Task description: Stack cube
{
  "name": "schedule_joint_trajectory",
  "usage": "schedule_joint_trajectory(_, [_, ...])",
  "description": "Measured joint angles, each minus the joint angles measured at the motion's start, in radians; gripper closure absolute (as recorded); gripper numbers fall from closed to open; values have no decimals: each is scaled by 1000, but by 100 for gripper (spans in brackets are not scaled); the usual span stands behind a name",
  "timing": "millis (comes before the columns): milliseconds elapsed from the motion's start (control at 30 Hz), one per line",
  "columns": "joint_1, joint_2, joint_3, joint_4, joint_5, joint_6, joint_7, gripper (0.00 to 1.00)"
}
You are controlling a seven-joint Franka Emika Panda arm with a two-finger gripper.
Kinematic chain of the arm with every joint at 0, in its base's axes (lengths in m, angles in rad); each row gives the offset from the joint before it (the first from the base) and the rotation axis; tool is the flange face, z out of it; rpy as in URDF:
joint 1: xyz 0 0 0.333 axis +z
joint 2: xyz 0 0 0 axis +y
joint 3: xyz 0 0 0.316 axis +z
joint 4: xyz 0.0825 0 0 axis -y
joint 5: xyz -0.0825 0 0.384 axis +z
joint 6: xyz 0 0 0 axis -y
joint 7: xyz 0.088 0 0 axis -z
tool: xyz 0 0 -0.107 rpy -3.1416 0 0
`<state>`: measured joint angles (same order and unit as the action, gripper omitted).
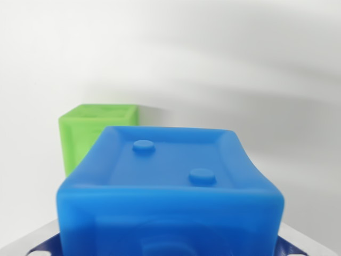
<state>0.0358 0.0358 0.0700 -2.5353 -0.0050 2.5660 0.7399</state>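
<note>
A large blue cube (170, 186) fills the lower middle of the wrist view, very close to the camera, with two round studs on its recessed top face. My gripper (168, 248) is shut on it. Its dark blue fingertips (43, 246) show only as slivers pressed against the cube's lower left and lower right sides. A green cube (90, 136) stands on the white surface behind the blue cube, towards the wrist view's left. Its lower right part is hidden by the blue cube. The two cubes look apart, not touching.
A plain white surface (240, 80) stretches behind and to the right of the cubes, crossed by soft grey shadows. No other objects are in sight.
</note>
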Motion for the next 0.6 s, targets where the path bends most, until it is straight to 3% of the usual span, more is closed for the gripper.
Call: schedule_joint_trajectory(600, [41, -43, 27, -40, 3, 0, 64, 100])
